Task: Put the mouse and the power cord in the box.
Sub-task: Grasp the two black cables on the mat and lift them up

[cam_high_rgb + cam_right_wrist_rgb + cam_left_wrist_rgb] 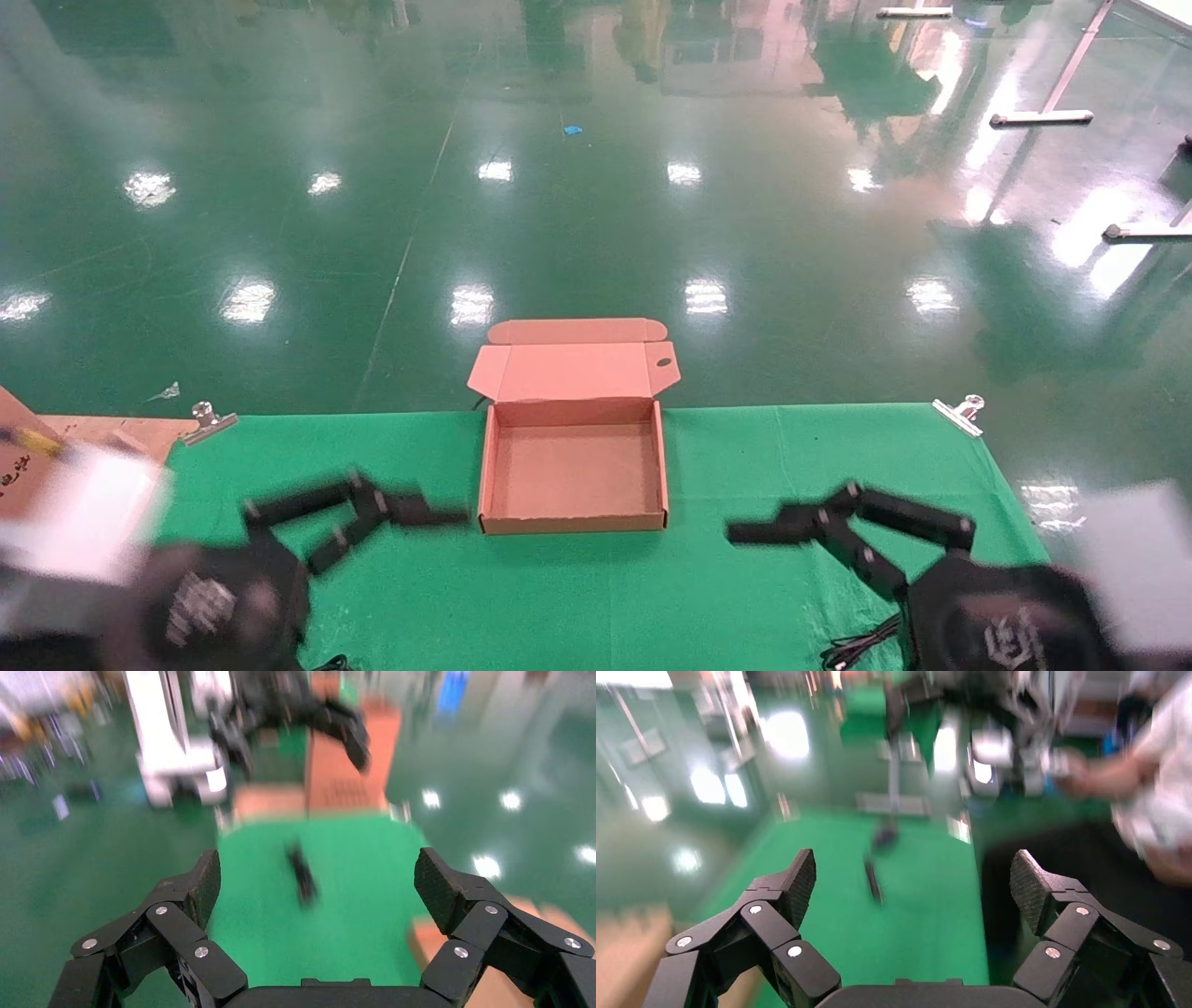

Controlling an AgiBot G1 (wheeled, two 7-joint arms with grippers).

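Now both hands [396, 522] [792, 531] wide, box [573, 508] btwn.

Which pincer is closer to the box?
The left pincer: its tip nearly reaches the box at its left wall, while the right pincer leaves a wider strip of green cloth between.

The left gripper [391, 527] hangs low on the robot's left side, its arm reaching in from the near left corner, fingers spread wide and pointing toward the middle. The right gripper [792, 540] mirrors it on the right, its arm coming from the near right corner, fingers likewise spread apart and holding nothing.
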